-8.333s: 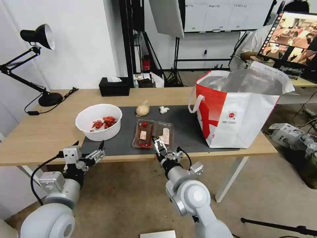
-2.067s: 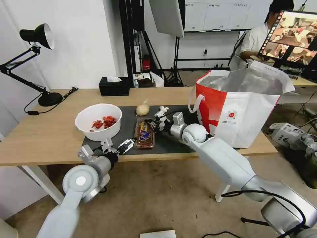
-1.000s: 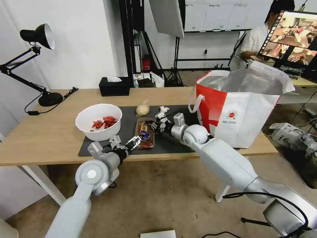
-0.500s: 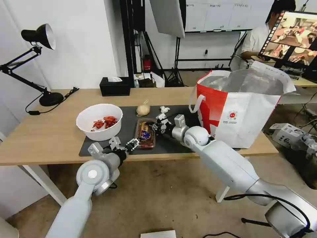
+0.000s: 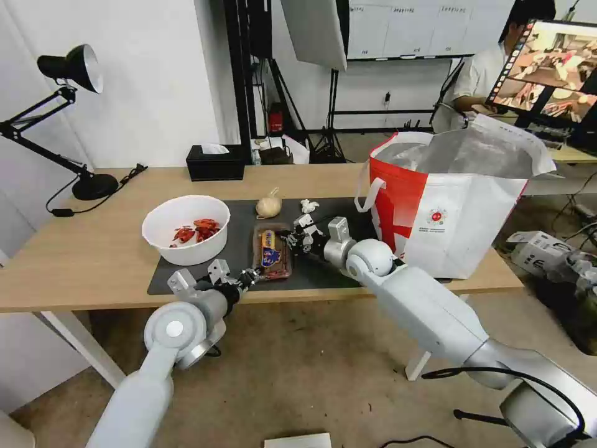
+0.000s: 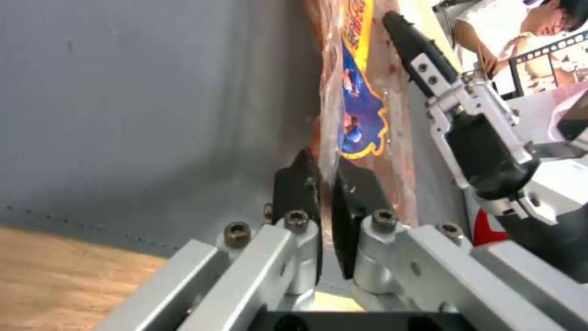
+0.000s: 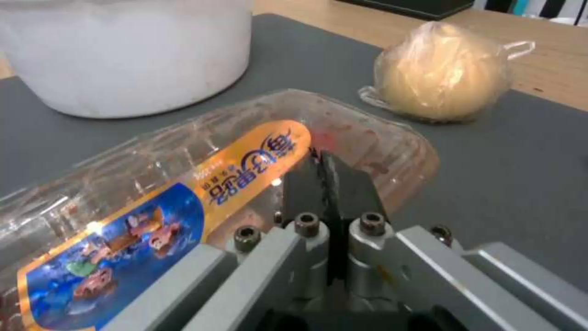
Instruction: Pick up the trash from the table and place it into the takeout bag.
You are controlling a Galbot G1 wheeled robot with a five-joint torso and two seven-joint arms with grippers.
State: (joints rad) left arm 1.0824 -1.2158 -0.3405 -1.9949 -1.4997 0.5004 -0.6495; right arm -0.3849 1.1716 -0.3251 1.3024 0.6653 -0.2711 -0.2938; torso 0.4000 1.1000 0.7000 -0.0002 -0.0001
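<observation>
Both hands touch the closed tray (image 5: 272,252) — left hand (image 6: 325,193) pinching its rim, right hand (image 7: 328,181) resting shut on the lid

The inside of the big white-and-red fabric takeout bag (image 5: 448,211) is hidden behind its raised silver foil lining. The white round bowl (image 7: 122,50) is cut off at the right wrist view's edge. The fine print on the clear hinged plastic tray (image 5: 272,250) label is too small to read.

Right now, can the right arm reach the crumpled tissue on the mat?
Probably not yet: the right gripper is shut on the clear plastic tray. The tissue lies just behind it on the mat, with nothing between.
</observation>
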